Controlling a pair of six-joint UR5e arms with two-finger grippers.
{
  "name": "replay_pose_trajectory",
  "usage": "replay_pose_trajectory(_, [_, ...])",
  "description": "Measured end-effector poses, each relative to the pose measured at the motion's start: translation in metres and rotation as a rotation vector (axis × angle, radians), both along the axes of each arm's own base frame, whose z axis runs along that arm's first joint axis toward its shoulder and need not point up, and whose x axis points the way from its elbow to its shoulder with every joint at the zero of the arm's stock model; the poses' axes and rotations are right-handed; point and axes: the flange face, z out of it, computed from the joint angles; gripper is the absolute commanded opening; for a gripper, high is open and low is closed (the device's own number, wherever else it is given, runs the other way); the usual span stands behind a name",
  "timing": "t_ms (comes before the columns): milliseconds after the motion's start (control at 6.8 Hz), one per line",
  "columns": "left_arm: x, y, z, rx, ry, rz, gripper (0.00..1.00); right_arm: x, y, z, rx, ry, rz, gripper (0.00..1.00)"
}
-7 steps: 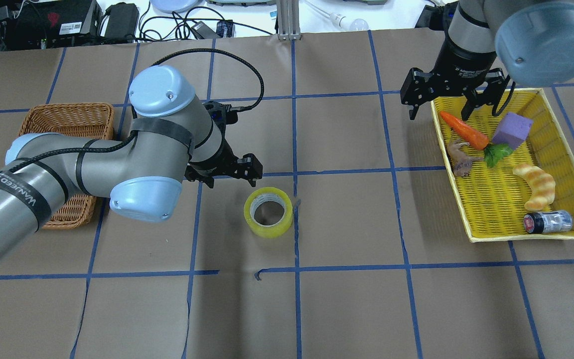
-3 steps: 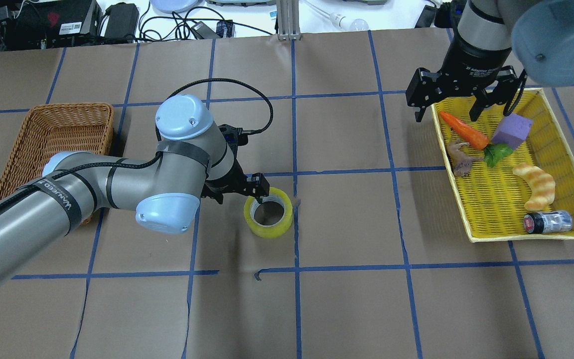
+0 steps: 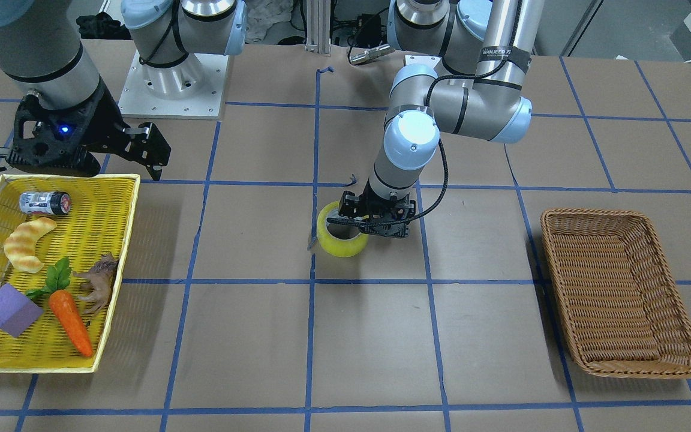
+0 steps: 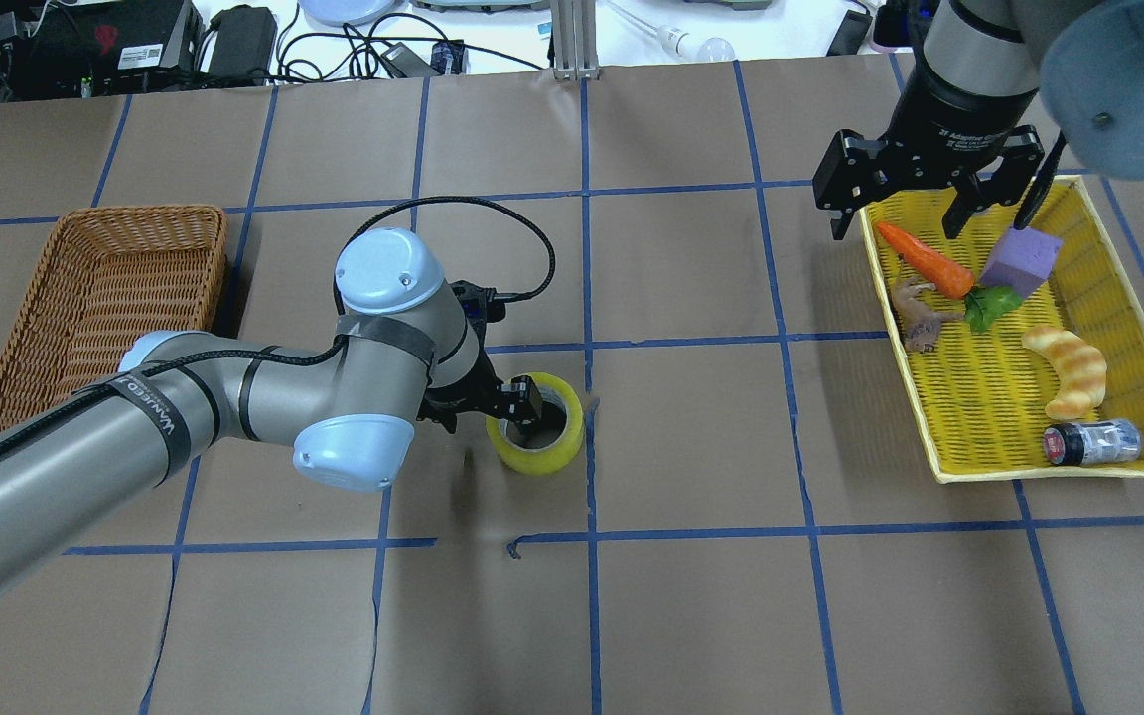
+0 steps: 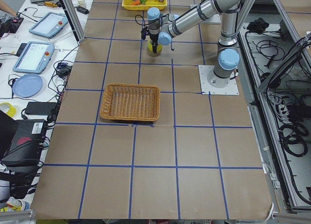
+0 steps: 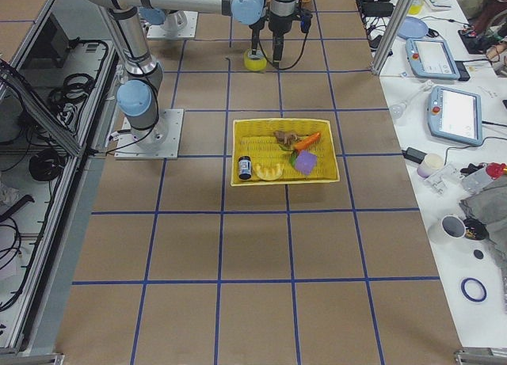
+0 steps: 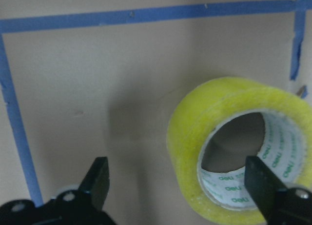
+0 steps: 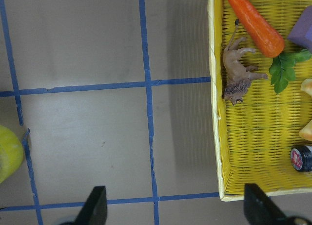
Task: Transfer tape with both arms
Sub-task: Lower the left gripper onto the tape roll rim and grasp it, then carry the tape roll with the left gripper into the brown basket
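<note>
The yellow tape roll (image 4: 537, 459) lies flat on the brown table near the middle, its white printed core facing up. It also shows in the front view (image 3: 339, 246) and the left wrist view (image 7: 219, 103). My left gripper (image 4: 488, 412) is open and lowered over the roll's left wall, with one finger inside the core and the other outside it. The jaws have not closed on the wall. My right gripper (image 4: 898, 223) is open and empty, hovering above the far left corner of the yellow tray, well apart from the tape.
A yellow mesh tray (image 4: 1059, 472) on the right holds a carrot (image 4: 925, 260), a purple block (image 4: 1021, 260), a croissant toy (image 4: 1069, 369), a lion figure and a small bottle. An empty wicker basket (image 4: 105, 288) stands at the left. Blue tape lines grid the table.
My left arm has swung right and come down onto the tape, so one finger now sits inside the core. My right gripper has drifted slightly right and back over the tray's corner.
</note>
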Motion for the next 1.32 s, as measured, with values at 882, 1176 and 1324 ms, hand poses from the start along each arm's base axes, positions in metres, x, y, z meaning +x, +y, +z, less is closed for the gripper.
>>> replay_pose_trajectory(882, [0.022,-0.017,0.030,-0.061,-0.109,-0.024,0.00,0.000,0.001,0.001,-0.003,0.008,0.001,1.00])
replay_pose_trajectory(1176, [0.086,-0.063,0.084,-0.051,-0.220,-0.089,0.00,0.000,0.001,0.000,-0.001,0.010,0.001,1.00])
replay_pose_trajectory(1324, [0.137,-0.085,0.114,-0.038,-0.235,-0.109,0.00,0.000,0.001,0.000,-0.001,0.011,0.001,1.00])
